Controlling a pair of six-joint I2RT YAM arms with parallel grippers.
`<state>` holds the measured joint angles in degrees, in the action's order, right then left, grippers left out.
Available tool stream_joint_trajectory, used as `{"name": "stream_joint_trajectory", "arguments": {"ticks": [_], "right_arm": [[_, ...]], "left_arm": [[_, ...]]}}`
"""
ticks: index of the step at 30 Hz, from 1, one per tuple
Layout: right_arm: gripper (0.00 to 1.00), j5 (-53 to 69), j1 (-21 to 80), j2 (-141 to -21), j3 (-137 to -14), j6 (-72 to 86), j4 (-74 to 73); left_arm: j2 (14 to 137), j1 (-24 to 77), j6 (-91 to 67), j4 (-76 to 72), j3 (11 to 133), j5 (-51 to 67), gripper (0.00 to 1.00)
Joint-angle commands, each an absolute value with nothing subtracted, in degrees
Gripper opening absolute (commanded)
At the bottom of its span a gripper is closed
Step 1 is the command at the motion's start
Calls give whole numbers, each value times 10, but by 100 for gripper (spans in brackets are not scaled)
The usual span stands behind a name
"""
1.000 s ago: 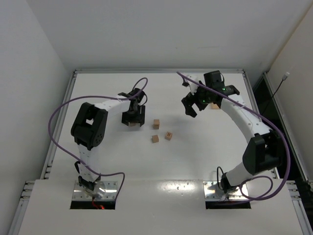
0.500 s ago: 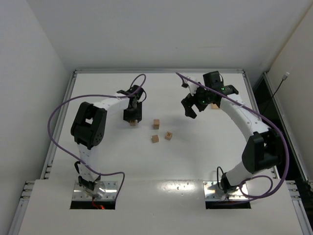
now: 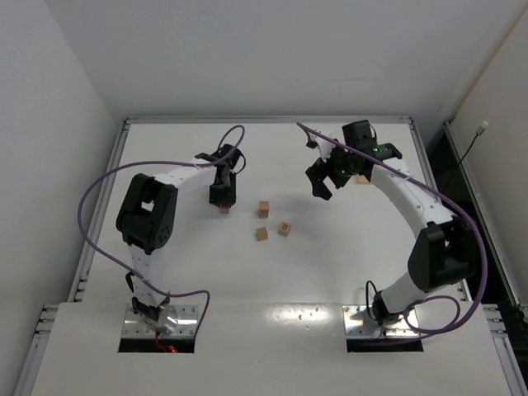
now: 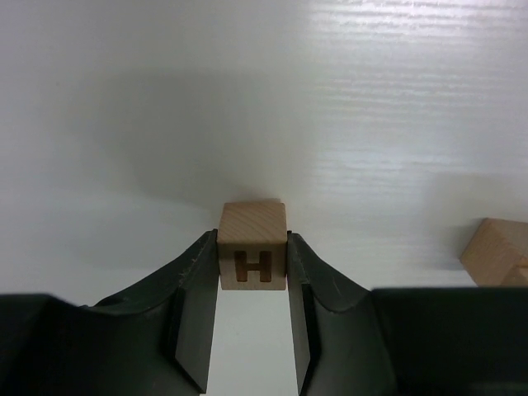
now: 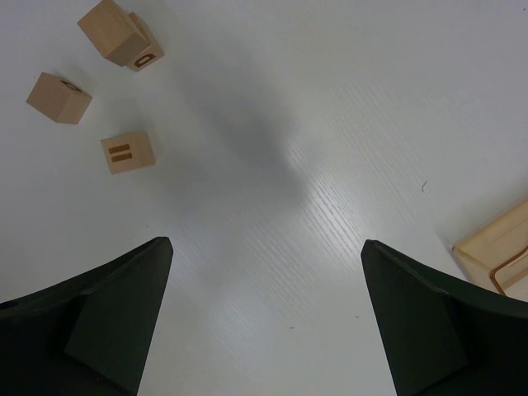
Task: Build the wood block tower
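Where the left arm reaches out over the white table point(image 3: 165, 148), its black left pincer point(image 4: 252, 247) is closed, its two fingers point(image 4: 194, 313) pressed flat against opposite sides of a small light-brown wooden cube point(image 4: 252, 221) held right at their tips. As a cube it has no long axis. It sits square to the fingers, its printed H upright and facing back toward the wrist. Another tan cube point(image 4: 499, 252) lies off to that pincer's right. The right pincer point(image 5: 264, 243) hangs wide open with nothing in it. Four wooden cubes point(image 5: 128, 152) point(image 5: 58, 97) point(image 5: 122, 35) lie ahead to its left, and a pale wooden tray point(image 5: 495, 247) shows a corner to its right.
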<state>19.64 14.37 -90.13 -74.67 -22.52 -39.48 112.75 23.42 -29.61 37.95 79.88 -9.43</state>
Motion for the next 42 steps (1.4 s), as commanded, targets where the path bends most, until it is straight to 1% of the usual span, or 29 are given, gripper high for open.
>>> {"name": "stream_joint_trajectory", "arguments": {"ticks": [1,5,9,13,15,16,18,19,22,29,33,34,35,37,42], "right_arm": [[95,213,146,-900,-756,-230,-388],[95,213,146,-894,-751,-224,-388],[95,213,146,-894,-751,-219,-401],[94,220,151,-901,-756,-219,-410],[94,220,151,-895,-761,-219,-416],[94,215,151,-895,-761,-219,-416],[94,209,151,-888,-761,-219,-416],[94,209,151,-882,-755,-219,-416],[94,209,151,-876,-750,-219,-416],[94,209,151,-876,-744,-219,-416],[93,209,151,-882,-750,-224,-416],[93,209,151,-888,-750,-224,-416],[93,209,151,-888,-750,-224,-416],[93,204,137,-895,-750,-207,-410],[93,192,125,-890,-742,-196,-396]], "left_arm": [[1057,229,-297,374,784,-99,0],[991,247,-297,374,771,-112,0],[960,261,-297,390,784,-107,0],[961,267,-260,436,826,-27,0],[961,282,-244,436,832,-2,0],[961,290,-207,436,832,34,0],[955,297,-144,431,832,64,0],[955,297,-113,431,832,118,0],[962,297,-34,444,851,155,0],[1079,302,68,546,1005,132,0],[1096,318,116,555,1030,116,0],[1106,328,116,576,1044,104,0],[1117,333,116,586,1058,68,0],[1146,333,116,610,1091,61,0],[1151,351,121,610,1097,34,0]]}}
